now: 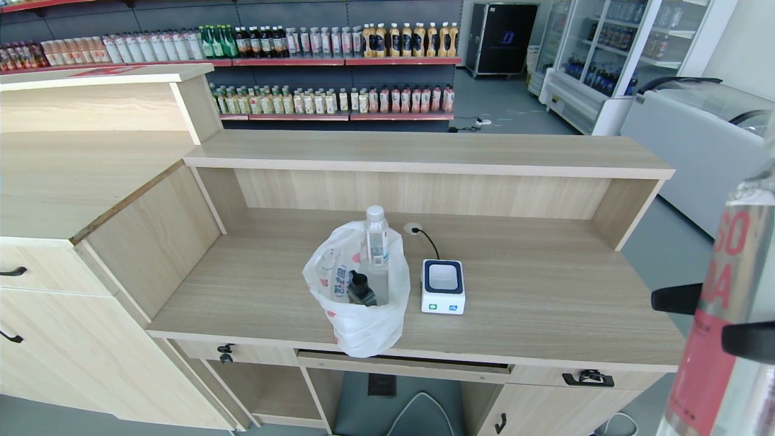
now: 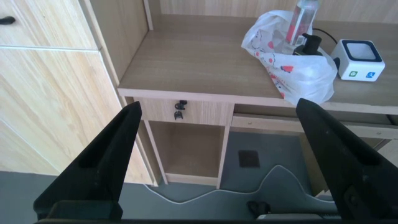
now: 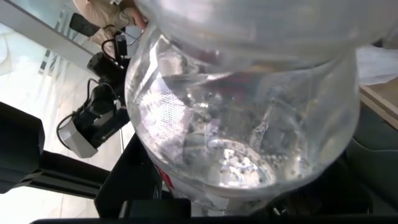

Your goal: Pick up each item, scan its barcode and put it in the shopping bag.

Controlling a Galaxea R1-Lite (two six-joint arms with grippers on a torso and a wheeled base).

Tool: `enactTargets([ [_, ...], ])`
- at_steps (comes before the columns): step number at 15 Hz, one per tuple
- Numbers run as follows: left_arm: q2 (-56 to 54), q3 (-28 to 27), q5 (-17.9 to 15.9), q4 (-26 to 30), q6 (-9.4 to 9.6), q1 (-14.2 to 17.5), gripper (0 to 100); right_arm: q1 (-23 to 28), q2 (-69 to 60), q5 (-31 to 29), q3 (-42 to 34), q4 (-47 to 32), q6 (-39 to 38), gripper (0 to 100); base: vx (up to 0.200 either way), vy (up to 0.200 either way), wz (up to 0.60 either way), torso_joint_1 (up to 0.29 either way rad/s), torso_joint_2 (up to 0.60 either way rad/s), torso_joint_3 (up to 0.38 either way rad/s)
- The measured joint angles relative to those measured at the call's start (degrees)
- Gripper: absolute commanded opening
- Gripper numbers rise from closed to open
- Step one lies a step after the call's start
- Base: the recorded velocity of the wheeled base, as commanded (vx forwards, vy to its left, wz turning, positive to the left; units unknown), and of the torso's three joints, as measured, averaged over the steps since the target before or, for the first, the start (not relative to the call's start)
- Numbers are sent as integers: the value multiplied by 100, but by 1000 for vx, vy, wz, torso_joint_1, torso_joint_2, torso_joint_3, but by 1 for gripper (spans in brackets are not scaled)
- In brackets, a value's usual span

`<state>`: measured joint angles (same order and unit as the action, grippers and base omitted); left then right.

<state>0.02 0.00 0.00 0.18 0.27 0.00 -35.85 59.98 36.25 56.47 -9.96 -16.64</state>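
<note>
A white plastic shopping bag [image 1: 363, 321] stands open on the wooden desk [image 1: 545, 284], near its front edge. Inside it are an upright clear water bottle [image 1: 376, 239] and a dark-capped item [image 1: 361, 287]. Just right of the bag lies a small white barcode scanner [image 1: 443, 286]. At the far right, off the desk's corner, my right gripper [image 1: 717, 321] is shut on a tall soda bottle [image 1: 726, 284] with a red label; its clear top [image 3: 249, 112] looms in the right wrist view. My left gripper [image 2: 217, 186] hangs open in front of the desk's left side, facing the bag [image 2: 298, 68] and scanner [image 2: 359, 59].
A raised counter ledge [image 1: 424, 154] runs along the desk's back, and a taller cabinet [image 1: 91, 157] walls its left side. A black cable [image 1: 428, 241] leads from the scanner to a desk hole. Drink shelves [image 1: 333, 54] and freezers [image 1: 696, 133] stand beyond.
</note>
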Motion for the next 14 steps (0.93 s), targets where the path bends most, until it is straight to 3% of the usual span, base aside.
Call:
enactTargets([
  [7,0,0,0,0,0,0,100,11,74,-54,32,0,457,0,0,0,0,0,0,0],
  [10,-2,0,0,0,0,0,100,413,315,-546,-5,427,2060,0,0,0,0,0,0,0],
  [12,-2,0,0,0,0,0,100,970,736,-733,-137,1526,3254,0,0,0,0,0,0,0],
  [14,-2,0,0,0,0,0,100,1686,1412,-805,-429,3607,4500,0,0,0,0,0,0,0],
])
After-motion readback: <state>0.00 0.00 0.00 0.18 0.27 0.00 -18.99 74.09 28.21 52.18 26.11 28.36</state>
